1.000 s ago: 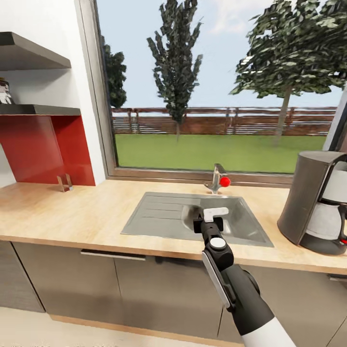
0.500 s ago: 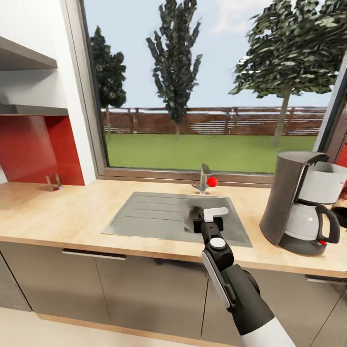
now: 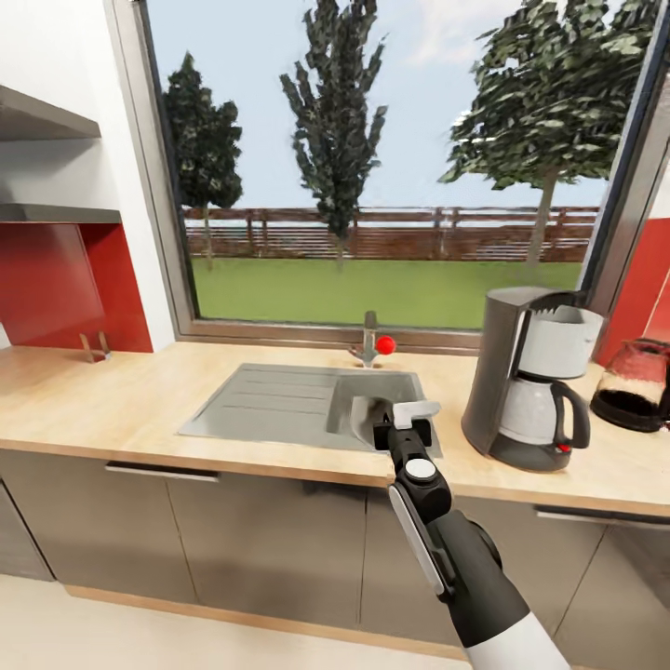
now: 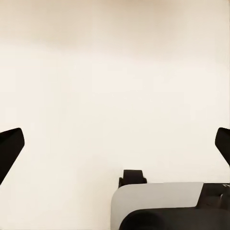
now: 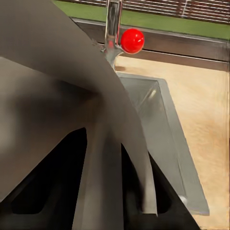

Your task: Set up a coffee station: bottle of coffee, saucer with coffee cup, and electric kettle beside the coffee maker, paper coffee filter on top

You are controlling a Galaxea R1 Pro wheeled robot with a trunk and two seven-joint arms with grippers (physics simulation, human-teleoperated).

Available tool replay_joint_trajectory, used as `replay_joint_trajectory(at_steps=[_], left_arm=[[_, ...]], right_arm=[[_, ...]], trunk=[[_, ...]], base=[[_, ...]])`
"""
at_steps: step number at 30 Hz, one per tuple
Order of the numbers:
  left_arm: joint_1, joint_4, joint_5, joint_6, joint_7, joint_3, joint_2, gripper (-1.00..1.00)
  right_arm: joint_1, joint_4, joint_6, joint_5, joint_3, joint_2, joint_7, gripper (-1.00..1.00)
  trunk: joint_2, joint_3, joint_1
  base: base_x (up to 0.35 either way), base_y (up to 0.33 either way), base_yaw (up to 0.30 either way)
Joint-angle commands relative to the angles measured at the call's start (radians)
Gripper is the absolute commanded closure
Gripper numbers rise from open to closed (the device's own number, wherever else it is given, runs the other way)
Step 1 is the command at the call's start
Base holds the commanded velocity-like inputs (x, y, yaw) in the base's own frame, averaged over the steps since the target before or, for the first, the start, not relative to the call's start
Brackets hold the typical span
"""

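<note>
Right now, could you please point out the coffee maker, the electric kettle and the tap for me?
coffee maker [image 3: 500,372], head view, dark grey body.
electric kettle [image 3: 636,374], head view, tinted glass belly.
tap [image 3: 370,337], head view, upright steel spout.

Domestic kitchen, sim render. Evidence: long tan wood-grain kitchen countertop [image 3: 140,409] w/ steel sink [image 3: 279,405] set in, drainer side incl.; tap w/ red knob [image 3: 372,346] behind it, also seen close in right wrist view [image 5: 125,38]. Grey base cabinets [image 3: 261,540] w/ bar handles below. Red splashback [image 3: 56,288] under dark kitchen shelf [image 3: 51,213]. Appliances on top: coffee maker [image 3: 530,386], electric kettle [image 3: 636,383] beside it. Big window [image 3: 372,167] onto lawn, fence, trees, i.e. house w/ garden.
</note>
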State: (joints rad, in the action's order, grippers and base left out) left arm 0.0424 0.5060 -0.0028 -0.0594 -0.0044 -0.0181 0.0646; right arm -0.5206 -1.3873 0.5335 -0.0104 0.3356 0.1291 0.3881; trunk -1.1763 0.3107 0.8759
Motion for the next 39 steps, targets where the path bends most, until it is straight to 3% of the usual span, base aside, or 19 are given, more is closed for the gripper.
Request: replay_joint_trajectory(at_steps=[1,17,39], left_arm=[[0.001,0.002,0.000,-0.001,-0.001,-0.002,0.000,-1.00],[0.001,0.002,0.000,-0.001,0.000,-0.001,0.000,-1.00],[0.001,0.002,0.000,-0.001,0.000,-0.002,0.000,-1.00]], right_arm=[[-0.001,-0.001,0.005,-0.003,0.002,0.000,0.006,1.00],[-0.001,-0.001,0.005,-0.003,0.002,0.000,0.006,1.00],[-0.001,0.001,0.006,-0.003,0.002,0.000,0.006,1.00]], trunk=[[-0.001,0.001,0.000],[-0.001,0.001,0.000],[-0.001,0.001,0.000]], base=[[-0.243,-0.209,0.000],[-0.222,-0.221,0.000],[-0.010,-0.320,0.000]])
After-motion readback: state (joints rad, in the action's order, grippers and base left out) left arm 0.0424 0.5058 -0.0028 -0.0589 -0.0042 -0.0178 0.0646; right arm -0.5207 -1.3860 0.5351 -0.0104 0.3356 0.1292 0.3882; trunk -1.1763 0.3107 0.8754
